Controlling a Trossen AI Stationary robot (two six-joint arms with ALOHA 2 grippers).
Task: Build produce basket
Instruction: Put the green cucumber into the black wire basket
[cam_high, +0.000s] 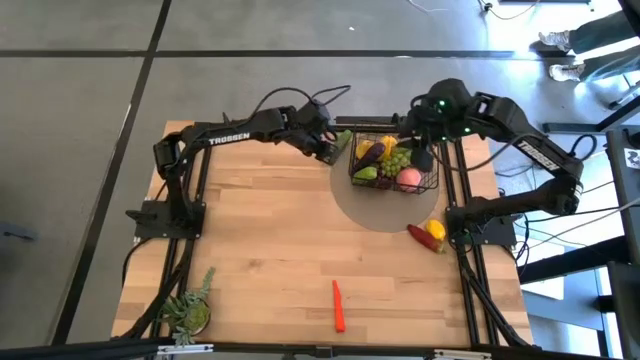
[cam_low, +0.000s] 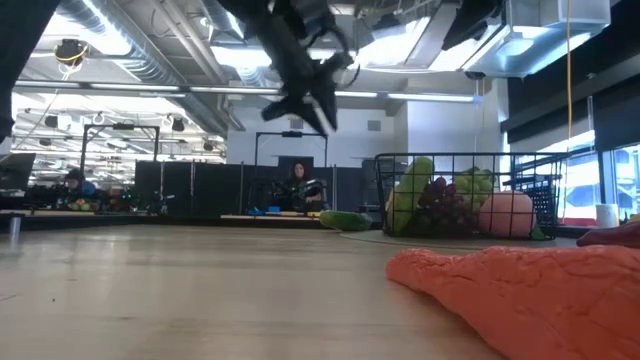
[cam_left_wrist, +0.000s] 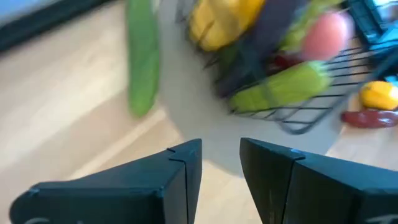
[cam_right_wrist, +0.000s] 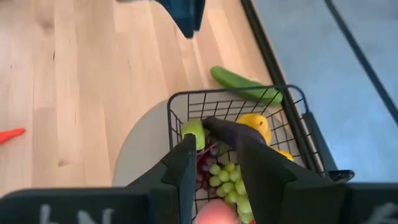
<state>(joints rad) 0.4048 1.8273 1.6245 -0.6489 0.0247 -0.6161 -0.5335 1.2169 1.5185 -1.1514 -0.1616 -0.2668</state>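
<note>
Partly filled: black wire-mesh rectangular basket (cam_high: 394, 163) at table's far right holds purple eggplant (cam_high: 371, 152), green grapes (cam_high: 399, 160), pink peach (cam_high: 409, 177). Outstanding: green cucumber (cam_high: 344, 139), orange carrot (cam_high: 338, 305), red pepper (cam_high: 423, 237), yellow lemon (cam_high: 436, 229). Left gripper (cam_left_wrist: 219, 163) near cucumber, right gripper (cam_right_wrist: 216, 163) above basket, jaws apart, empty.

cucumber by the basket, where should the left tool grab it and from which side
Probably across its middle, coming down from above. The cucumber lies flat on the table just outside the basket wall, long and thin, so closing across the narrow width suits it. The open left tool is still well above it.
</note>
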